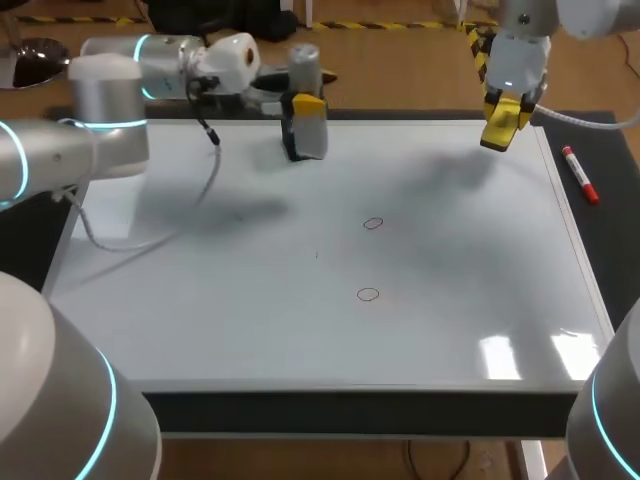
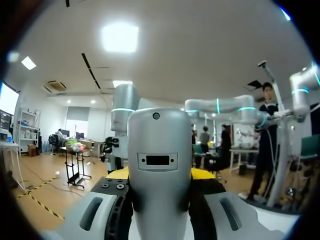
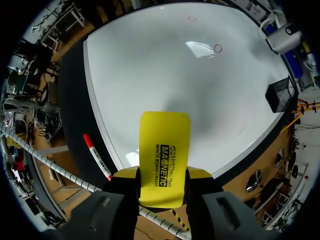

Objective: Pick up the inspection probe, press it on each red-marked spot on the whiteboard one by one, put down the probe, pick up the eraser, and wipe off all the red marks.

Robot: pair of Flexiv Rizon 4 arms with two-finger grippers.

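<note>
A marker pen [image 1: 580,175] with a red cap lay on the dark table top [image 1: 612,230], just beside the right pincer [image 1: 503,130] and below it. A black mesh basket [image 3: 280,95] stood well ahead of that pincer.

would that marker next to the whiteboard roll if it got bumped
Probably. The marker looks like a slim round tube lying flat, so a sideways nudge could roll it. The dark mat under it may slow that. It also looks light and stiff, so easy to knock.
</note>
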